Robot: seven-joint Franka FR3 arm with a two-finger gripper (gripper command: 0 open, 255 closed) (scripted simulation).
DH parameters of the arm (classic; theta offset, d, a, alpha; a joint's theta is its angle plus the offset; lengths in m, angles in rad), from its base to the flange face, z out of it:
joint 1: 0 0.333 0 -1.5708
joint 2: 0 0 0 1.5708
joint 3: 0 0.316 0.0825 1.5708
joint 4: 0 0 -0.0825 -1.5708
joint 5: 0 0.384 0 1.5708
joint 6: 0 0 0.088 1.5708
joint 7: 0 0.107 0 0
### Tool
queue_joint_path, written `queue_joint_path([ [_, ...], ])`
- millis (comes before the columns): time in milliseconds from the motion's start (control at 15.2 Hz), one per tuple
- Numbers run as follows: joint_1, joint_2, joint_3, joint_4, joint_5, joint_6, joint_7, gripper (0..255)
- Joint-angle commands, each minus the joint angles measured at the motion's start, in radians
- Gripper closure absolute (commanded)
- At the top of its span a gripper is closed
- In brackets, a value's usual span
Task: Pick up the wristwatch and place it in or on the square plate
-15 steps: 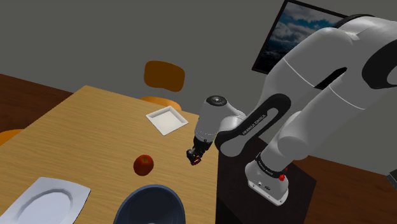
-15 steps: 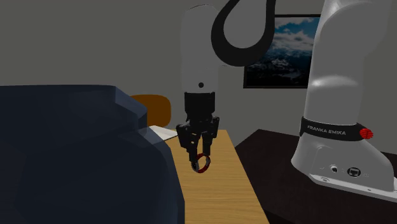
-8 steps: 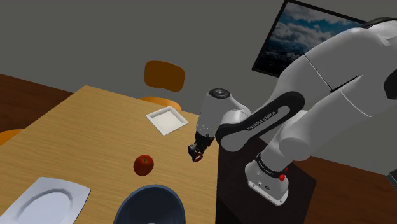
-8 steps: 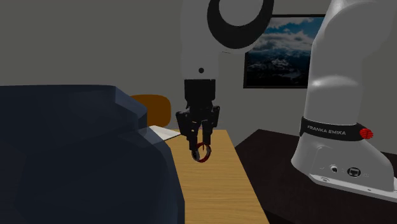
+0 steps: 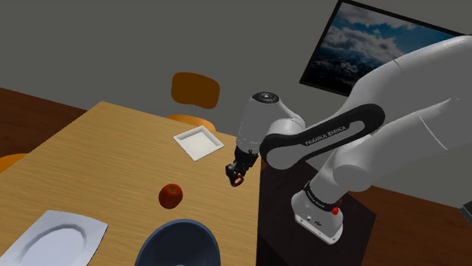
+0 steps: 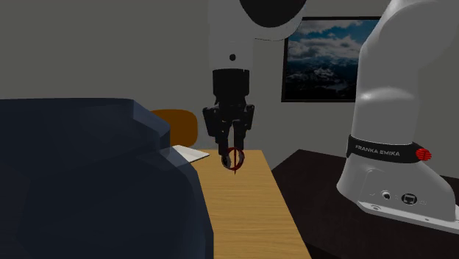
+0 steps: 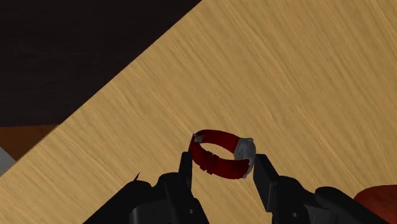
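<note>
Now the tool [image 5: 236, 175] is closed on the red watch [image 7: 219, 156], held above the table [image 5: 98, 151] at mid-frame in the shoulder view; the plate [image 5: 198, 142] lies apart, up and left.

Second exterior view: white lettering "FRANKA EMIKA" stands on the black band [image 6: 379, 150] around the lower column of the white arm [image 6: 393, 81]. Shoulder view: white lettering runs along the dark forearm link [image 5: 327, 134]; it is small and slanted, and reads as "FRANKA EMIKA".
</note>
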Motion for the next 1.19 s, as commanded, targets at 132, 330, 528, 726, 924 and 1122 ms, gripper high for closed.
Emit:
queue_joint_path([
  [132, 0.012, -0.059, -0.018, 0.014, 0.001, -0.072, 0.0, 255],
  [330, -0.077, 0.034, -0.037, 0.089, -0.077, -0.057, -0.031, 255],
  [528, -0.154, 0.127, -0.052, 0.174, -0.156, -0.051, -0.047, 255],
  [726, -0.171, 0.153, -0.056, 0.202, -0.178, -0.055, -0.047, 255],
  [924, -0.143, 0.149, -0.081, 0.102, -0.059, 0.084, -0.07, 0],
  [1122, -0.048, 0.206, -0.136, -0.017, 0.205, 0.319, -0.168, 0],
])
